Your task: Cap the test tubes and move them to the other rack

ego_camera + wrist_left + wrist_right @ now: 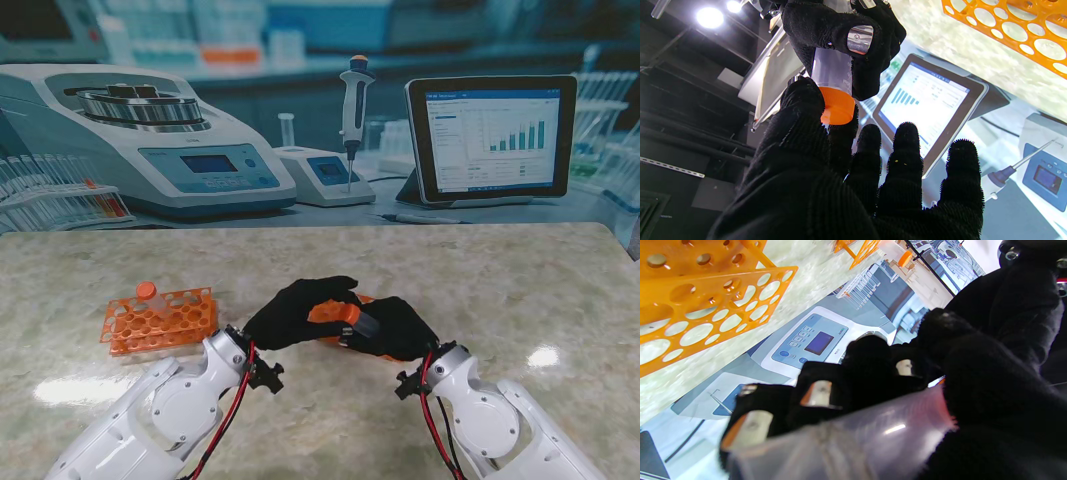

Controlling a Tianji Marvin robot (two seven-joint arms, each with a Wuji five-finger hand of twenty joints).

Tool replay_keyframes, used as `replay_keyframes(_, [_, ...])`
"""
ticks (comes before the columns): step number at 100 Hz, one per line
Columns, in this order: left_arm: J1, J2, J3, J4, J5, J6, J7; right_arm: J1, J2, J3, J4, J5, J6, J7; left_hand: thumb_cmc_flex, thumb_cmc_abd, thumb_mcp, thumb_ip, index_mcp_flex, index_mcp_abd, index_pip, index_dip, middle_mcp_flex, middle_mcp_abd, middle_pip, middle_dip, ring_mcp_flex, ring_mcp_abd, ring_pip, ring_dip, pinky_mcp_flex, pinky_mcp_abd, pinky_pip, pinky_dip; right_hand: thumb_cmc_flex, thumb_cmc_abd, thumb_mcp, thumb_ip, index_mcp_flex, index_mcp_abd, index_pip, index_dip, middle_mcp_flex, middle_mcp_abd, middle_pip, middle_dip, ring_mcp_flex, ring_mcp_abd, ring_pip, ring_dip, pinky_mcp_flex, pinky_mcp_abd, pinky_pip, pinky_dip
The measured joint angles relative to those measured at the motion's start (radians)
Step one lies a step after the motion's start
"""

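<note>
My two black-gloved hands meet over the middle of the table. The right hand (398, 330) (826, 30) (846, 386) is shut around a clear test tube (366, 326) (831, 71) (853, 436). Thumb and forefinger of the left hand (292, 314) (840, 186) (1000, 340) are open around the orange cap (349, 314) (837, 107) sitting on the tube's end. An orange rack (323, 311) (1013, 30) (690, 306) lies under the hands, mostly hidden in the stand view. At the left stands a second orange rack (165, 322) (857, 253) holding one capped tube (148, 293) (896, 254).
Behind the marbled table top (520, 300) is a lab backdrop with a centrifuge (150, 140), a pipette (354, 100) and a tablet (492, 137) (930, 100). Both forearms (170, 410) rise from the near edge.
</note>
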Motion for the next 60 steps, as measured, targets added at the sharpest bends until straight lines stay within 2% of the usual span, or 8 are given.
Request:
replay_keyframes(5, [0.001, 0.0, -0.001, 0.0, 0.005, -0.003, 0.001, 0.0, 0.0, 0.0, 0.0, 0.0, 0.0, 0.0, 0.0, -0.003, 0.019, -0.017, 0.009, 0.0, -0.036, 0.001, 0.0, 0.0, 0.0, 0.0, 0.0, 0.0, 0.0, 0.0, 0.0, 0.0, 0.0, 0.0, 0.0, 0.0, 0.0, 0.0, 0.0, 0.0, 0.0, 0.0, 0.0, 0.0, 0.0, 0.0, 0.0, 0.0, 0.0, 0.0, 0.0, 0.0, 0.0, 0.0])
replay_keyframes(36, [0.004, 0.0, -0.003, 0.0, 0.013, -0.008, 0.001, -0.001, 0.0, -0.001, 0.001, -0.001, 0.0, 0.0, 0.004, -0.008, 0.028, -0.017, 0.009, -0.005, -0.052, 0.015, 0.0, 0.0, -0.001, 0.0, 0.0, 0.0, 0.0, 0.0, 0.0, 0.0, 0.0, 0.0, 0.0, 0.0, 0.0, 0.0, 0.0, 0.0, 0.0, 0.0, 0.0, 0.0, 0.0, 0.0, 0.0, 0.0, 0.0, 0.0, 0.0, 0.0, 0.0, 0.0])
replay_keyframes(44, [0.004, 0.001, -0.003, 0.001, 0.014, -0.009, -0.001, -0.001, 0.0, -0.001, 0.002, -0.001, 0.0, 0.0, 0.006, -0.039, 0.074, -0.017, -0.001, -0.047, -0.061, 0.015, 0.0, 0.0, -0.001, -0.001, 0.0, 0.0, 0.0, 0.0, 0.0, 0.0, 0.0, 0.0, 0.0, 0.0, 0.0, 0.0, 0.0, 0.0, 0.0, 0.0, 0.0, 0.0, 0.0, 0.0, 0.0, 0.0, 0.0, 0.0, 0.0, 0.0, 0.0, 0.0])
replay_keyframes(60, [0.005, 0.003, -0.009, 0.001, 0.025, -0.019, -0.011, -0.001, 0.0, -0.002, 0.003, -0.001, 0.0, 0.0, 0.006, -0.06, 0.118, -0.016, -0.023, -0.088, -0.069, 0.014, -0.001, -0.001, -0.001, -0.001, 0.0, 0.0, -0.003, -0.009, 0.0, 0.0, 0.0, 0.0, 0.0, 0.0, 0.0, 0.0, 0.0, 0.0, 0.0, 0.0, 0.0, 0.0, 0.0, 0.0, 0.0, 0.0, 0.0, 0.001, 0.0, 0.0, 0.0, 0.0])
